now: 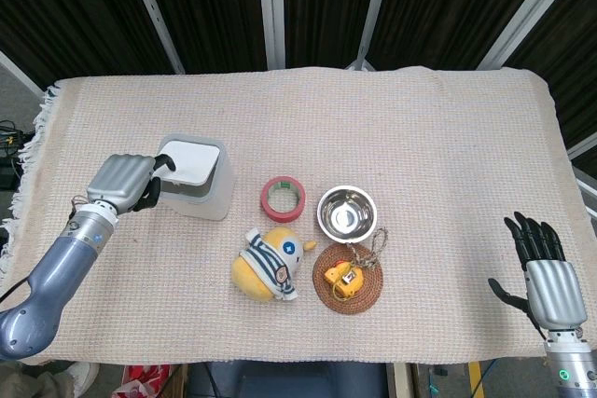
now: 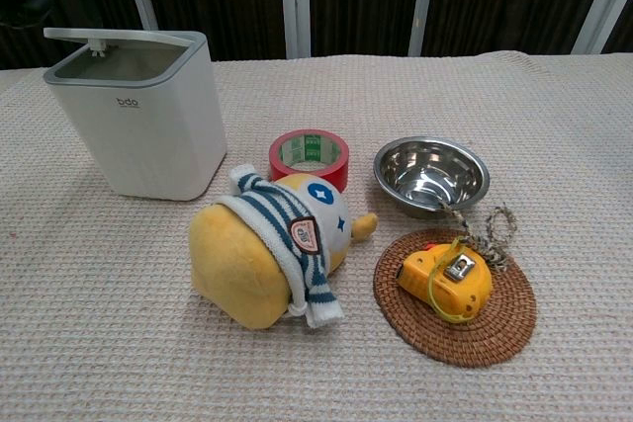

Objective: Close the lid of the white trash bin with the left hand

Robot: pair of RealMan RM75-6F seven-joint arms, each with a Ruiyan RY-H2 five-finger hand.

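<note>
The white trash bin (image 1: pixel 207 195) stands at the table's left, and the chest view shows its front wall (image 2: pixel 148 126). Its lid (image 1: pixel 191 160) lies almost flat over the opening; from the chest camera the lid (image 2: pixel 117 37) still sits slightly raised above the rim. My left hand (image 1: pixel 121 182) is just left of the bin, fingers curled in with nothing in them, fingertips close to the bin's left edge. It shows dark at the chest view's top left corner. My right hand (image 1: pixel 546 272) hovers at the table's near right corner, fingers spread and empty.
A red tape roll (image 1: pixel 282 198) and a steel bowl (image 1: pixel 345 212) lie right of the bin. In front of them are a yellow plush toy (image 1: pixel 269 263) and a yellow tape measure (image 1: pixel 342 276) on a woven coaster (image 1: pixel 362 298).
</note>
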